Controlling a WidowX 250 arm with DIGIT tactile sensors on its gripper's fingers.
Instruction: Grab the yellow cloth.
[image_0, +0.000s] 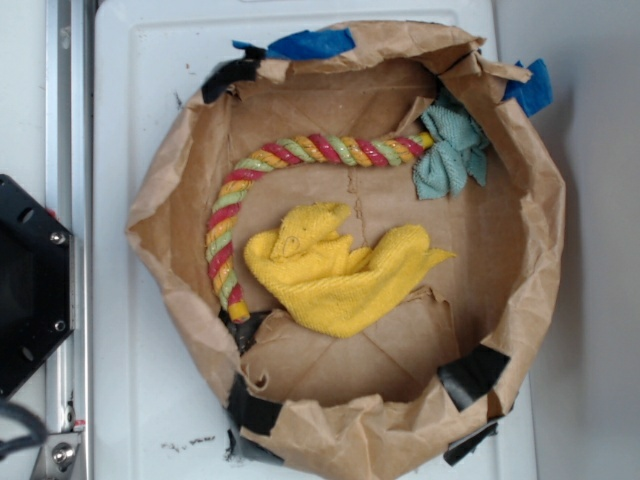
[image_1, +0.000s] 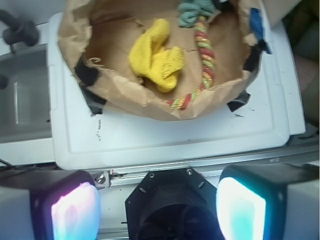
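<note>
A shallow brown paper basket (image_0: 540, 200), its torn rim patched with black and blue tape, sits on a white tray (image_0: 140, 90). The yellow cloth (image_0: 335, 275) lies crumpled on the basket's floor, close to the middle and a little toward the basket's left wall as the exterior view shows it (its fuzzy terry weave is plain to see). It is bunched into a few folds, with one lobe pointing toward the far rim and another stretching toward the right wall.

A twisted rope (image_0: 300, 152) of red, yellow and green strands curves around the cloth, running along the far side of the floor and down the left wall; its lower end lies just beside the cloth's left edge. A smaller teal cloth (image_0: 452, 152) is heaped against the far-right part of the rim, touching the rope's other end.

In the wrist view the gripper (image_1: 159, 207) hangs well outside the basket, above the near edge of the tray and the metal rail beside it. Its two fingers (image_1: 75, 210) stand far apart with nothing between them, so the hand is spread wide and empty, well apart from the yellow cloth (image_1: 156, 57).
</note>
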